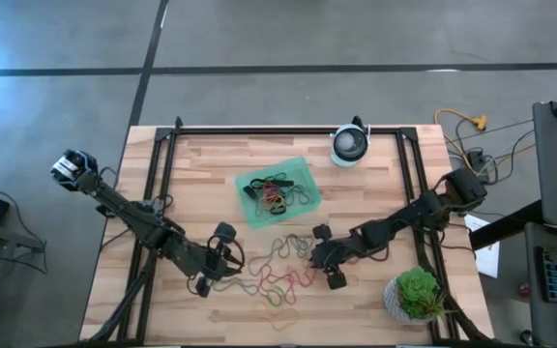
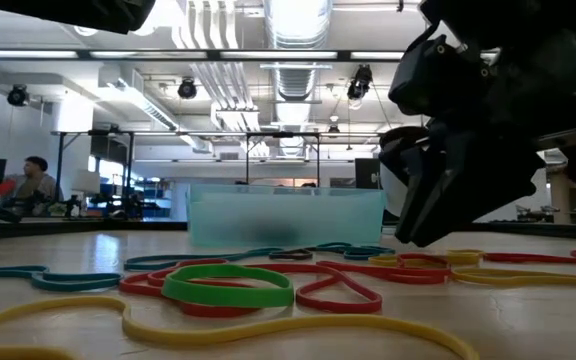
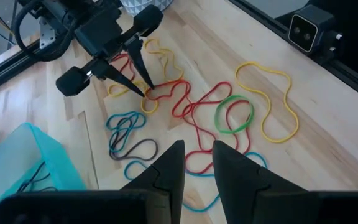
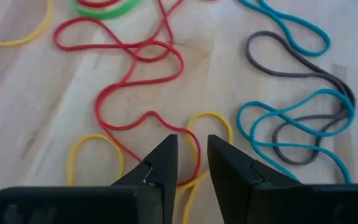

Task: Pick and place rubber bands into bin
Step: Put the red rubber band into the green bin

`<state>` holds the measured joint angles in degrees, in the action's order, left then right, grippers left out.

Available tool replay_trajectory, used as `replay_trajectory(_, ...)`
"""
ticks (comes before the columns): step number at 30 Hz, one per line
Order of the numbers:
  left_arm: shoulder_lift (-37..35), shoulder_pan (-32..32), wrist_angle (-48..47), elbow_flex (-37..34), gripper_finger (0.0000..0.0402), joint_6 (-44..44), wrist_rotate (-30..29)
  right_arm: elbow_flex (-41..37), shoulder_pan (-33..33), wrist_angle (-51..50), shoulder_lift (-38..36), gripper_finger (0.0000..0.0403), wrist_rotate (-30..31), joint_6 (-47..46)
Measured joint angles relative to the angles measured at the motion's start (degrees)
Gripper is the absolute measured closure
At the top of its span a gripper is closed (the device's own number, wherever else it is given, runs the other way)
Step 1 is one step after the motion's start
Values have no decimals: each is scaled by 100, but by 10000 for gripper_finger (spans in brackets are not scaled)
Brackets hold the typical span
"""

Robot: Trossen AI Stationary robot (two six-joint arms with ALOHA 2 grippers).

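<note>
Pale wooden planks form the table (image 1: pixel 375 174), which is edged by a black frame and stands on a grey floor. At the near left, the left gripper (image 1: pixel 222 259) is held raised beside the heap of rubber bands (image 1: pixel 277 275), its fingers (image 3: pixel 169 171) parted by a narrow gap with nothing seen between them. Loose red, yellow, green, blue and grey loops are spread across the near middle of the table. Just beyond them lies the translucent green bin (image 1: pixel 298 172), with several bands already inside. To the right of the heap, the right gripper (image 1: pixel 325 256) is lowered onto the bands; its fingertips (image 4: pixel 161 163) are slightly apart and touch a red and a yellow loop, though a grip cannot be confirmed. A round white device (image 1: pixel 350 145) stands at the far edge, and a green plant (image 1: pixel 418 293) at the near right corner.
</note>
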<state>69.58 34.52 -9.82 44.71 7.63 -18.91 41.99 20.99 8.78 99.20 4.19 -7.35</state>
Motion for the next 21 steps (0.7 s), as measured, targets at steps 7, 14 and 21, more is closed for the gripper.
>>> replay_trajectory(7, 4, 0, 9, 0, 334, 1, 2, -1, -4, 91, 31, 321, 95, -13)
replay_trajectory(14, 9, 0, 6, 0, 334, 1, 2, -11, -4, 236, 31, 321, 95, -13)
replay_trajectory(21, 7, 0, -2, 0, 334, -126, 4, -64, 0, 264, 33, 321, 96, -15)
